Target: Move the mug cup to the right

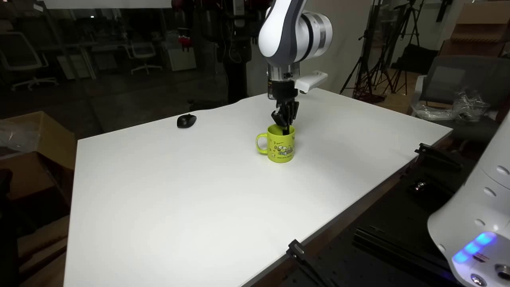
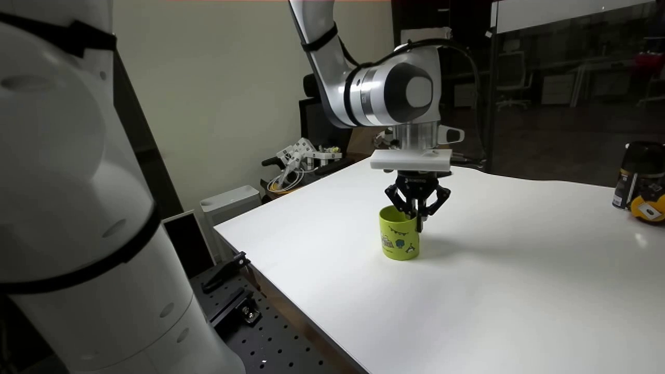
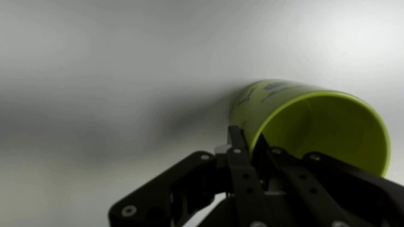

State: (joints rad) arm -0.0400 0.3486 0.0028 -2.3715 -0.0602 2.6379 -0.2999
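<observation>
Plainly, we have one mug (image 1: 281, 149) before us, yellow-green, upright on the white surface (image 1: 179, 199), its one handle (image 1: 259, 143) pointing left in an exterior view. We count one gripper (image 3: 248, 142) with two fingers (image 3: 235, 140); the wrist view shows one of them inside the mug and the other outside, pinching its wall between them at the rim.

Elsewhere on the surface, in an exterior view, we find one small black object (image 1: 186, 120) near the far edge, left of the mug and well apart from it. At the far right in an exterior view we make out at least one dark bottle (image 2: 635, 169) and one yellow-and-black item (image 2: 649, 208); whether these two touch, we cannot tell. Two black clamps (image 1: 438, 156) sit along the right edge of the surface in an exterior view.

As for the arm (image 2: 389, 98), we see one, reaching over the surface from its white base (image 1: 478, 223), where a blue light (image 1: 474, 247) glows. In both exterior views a link descends from above, bends at the joint, and the gripper points down. A white bar (image 2: 410, 160) crosses the wrist just above it.
</observation>
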